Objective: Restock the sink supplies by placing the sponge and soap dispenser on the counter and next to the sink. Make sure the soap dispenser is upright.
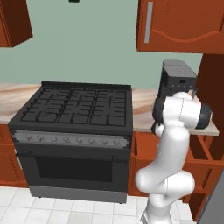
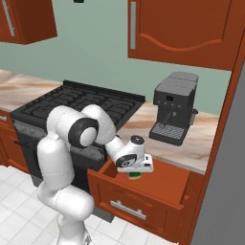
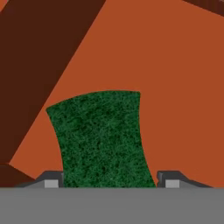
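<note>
My jaws (image 3: 108,183) stood on either side of one green sponge (image 3: 101,138), inside one open drawer (image 2: 158,189) below the worktop (image 2: 201,143); whether they gripped it, I couldn't tell.

Glossy white arm (image 2: 62,158), dark joints (seemingly black).

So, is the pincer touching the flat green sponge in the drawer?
Cannot tell. In the hand view the fingertips flank the flat green sponge closely, but the view's bottom edge hides any contact.
</note>
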